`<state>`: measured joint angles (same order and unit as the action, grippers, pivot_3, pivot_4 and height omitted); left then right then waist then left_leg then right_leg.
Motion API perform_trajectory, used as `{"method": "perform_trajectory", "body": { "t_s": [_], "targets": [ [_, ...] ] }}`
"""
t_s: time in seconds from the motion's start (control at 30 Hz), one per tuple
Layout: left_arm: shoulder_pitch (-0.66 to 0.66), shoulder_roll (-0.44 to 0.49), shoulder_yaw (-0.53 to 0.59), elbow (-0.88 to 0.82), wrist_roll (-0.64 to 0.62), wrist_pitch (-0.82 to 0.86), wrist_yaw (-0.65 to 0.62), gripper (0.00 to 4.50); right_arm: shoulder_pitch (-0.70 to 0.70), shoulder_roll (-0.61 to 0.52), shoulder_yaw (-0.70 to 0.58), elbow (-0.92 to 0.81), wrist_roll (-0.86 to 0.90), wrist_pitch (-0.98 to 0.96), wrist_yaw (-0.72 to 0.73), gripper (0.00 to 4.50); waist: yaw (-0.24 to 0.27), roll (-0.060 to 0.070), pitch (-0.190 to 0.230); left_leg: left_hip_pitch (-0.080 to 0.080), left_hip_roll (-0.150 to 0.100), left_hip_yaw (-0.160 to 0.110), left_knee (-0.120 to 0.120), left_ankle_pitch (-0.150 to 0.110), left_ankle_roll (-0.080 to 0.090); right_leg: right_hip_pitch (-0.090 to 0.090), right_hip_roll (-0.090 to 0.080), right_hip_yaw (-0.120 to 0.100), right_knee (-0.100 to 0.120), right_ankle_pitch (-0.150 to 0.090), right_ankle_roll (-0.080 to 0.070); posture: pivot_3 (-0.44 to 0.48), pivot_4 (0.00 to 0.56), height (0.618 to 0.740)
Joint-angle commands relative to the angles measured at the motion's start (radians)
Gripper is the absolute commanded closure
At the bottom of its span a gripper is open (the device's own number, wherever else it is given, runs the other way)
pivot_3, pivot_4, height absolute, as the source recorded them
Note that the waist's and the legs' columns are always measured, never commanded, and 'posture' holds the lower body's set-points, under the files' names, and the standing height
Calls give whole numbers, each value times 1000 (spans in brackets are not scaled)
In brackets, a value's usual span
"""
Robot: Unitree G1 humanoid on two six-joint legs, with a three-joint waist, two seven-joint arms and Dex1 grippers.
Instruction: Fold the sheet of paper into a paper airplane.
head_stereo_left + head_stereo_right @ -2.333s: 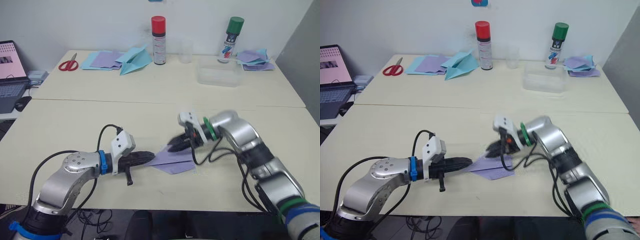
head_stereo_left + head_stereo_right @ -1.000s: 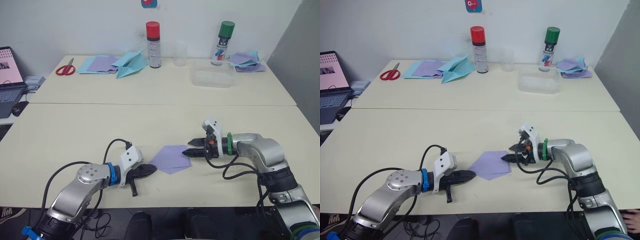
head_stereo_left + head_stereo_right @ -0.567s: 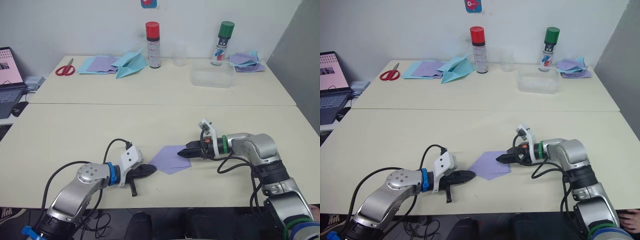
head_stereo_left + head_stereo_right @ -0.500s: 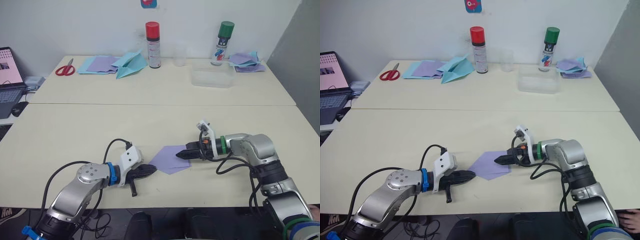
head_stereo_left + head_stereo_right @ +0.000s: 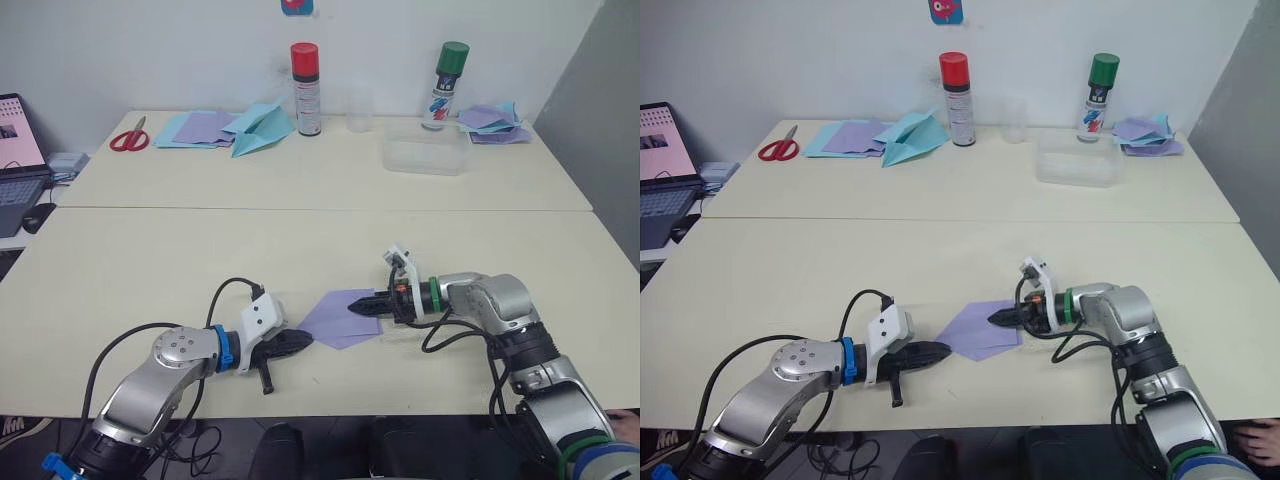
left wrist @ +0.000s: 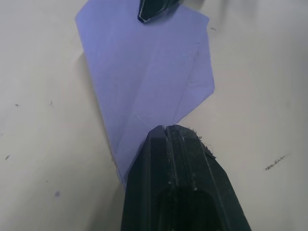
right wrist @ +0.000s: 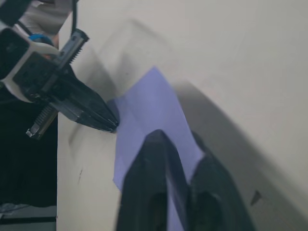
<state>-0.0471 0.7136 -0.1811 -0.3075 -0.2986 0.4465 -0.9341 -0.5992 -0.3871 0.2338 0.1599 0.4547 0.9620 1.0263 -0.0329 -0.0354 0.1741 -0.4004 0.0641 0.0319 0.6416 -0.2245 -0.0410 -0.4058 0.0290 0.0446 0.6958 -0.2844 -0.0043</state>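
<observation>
The sheet of paper (image 5: 335, 322) lies flat on the near table as a lavender pentagon with crease lines, its pointed end toward my left arm. My left gripper (image 5: 305, 340) is shut, and its tip rests on that pointed end (image 6: 134, 144). My right gripper (image 5: 358, 307) is still closing, its tip pressing down on the sheet's right part. The left wrist view shows the right gripper's tip (image 6: 154, 9) at the sheet's far edge. The paper airplane is on the far table.
On the far table stand a light-blue paper plane (image 5: 262, 128), stacked sheets (image 5: 200, 127), red scissors (image 5: 127, 137), a red-capped can (image 5: 305, 75), a green-capped can (image 5: 447, 72), a clear cup (image 5: 358, 108) and a clear box (image 5: 424, 155). A laptop (image 5: 15, 150) sits at the left.
My right gripper has slid left from the sheet's right edge onto the sheet. The left gripper has stayed at the pointed end. The sheet has not shifted.
</observation>
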Motion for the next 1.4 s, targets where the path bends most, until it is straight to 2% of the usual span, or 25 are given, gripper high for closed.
{"method": "perform_trajectory", "body": {
  "t_s": [0.03, 0.2, 0.6, 0.93, 1.4],
  "targets": [
    [27, 20, -38, 19, 28, 14, -21, 4500, 22, -14, 15, -84, -16, -113, 28, 4481, 0, 0, 0, 0, 0, 0, 0, 0, 0, 0, 0, 0, 0, 0, 0, 0, 150, 740],
    [38, 34, -30, 22, 28, 9, -31, 4500, 98, -87, 116, -175, -135, -416, 117, 4481, 0, 0, 0, 0, 0, 0, -2, 0, 0, 0, 0, 0, -2, 0, 0, 0, 150, 740],
    [29, 37, -35, 26, 29, 12, -31, 4500, 136, -48, 135, 30, -321, -1069, 144, 4481, 0, 0, 0, 1, 0, 0, -5, 0, 0, 0, 0, 0, -4, 0, 0, 0, 150, 740],
    [22, 45, -30, 35, 28, 14, -39, 4500, 133, -79, 140, 97, -330, -1251, 247, 4481, 0, 0, 0, 1, 1, 0, -5, 0, 0, 0, 0, 0, -4, -1, -1, 0, 150, 740],
    [35, 66, -16, 39, 24, 11, -51, 4500, 118, -82, 171, 269, -425, -1649, 256, 4481, 0, 0, 0, 2, 1, 1, -5, 0, 0, 1, 0, 1, -4, -1, -1, 0, 150, 740]
  ]
}}
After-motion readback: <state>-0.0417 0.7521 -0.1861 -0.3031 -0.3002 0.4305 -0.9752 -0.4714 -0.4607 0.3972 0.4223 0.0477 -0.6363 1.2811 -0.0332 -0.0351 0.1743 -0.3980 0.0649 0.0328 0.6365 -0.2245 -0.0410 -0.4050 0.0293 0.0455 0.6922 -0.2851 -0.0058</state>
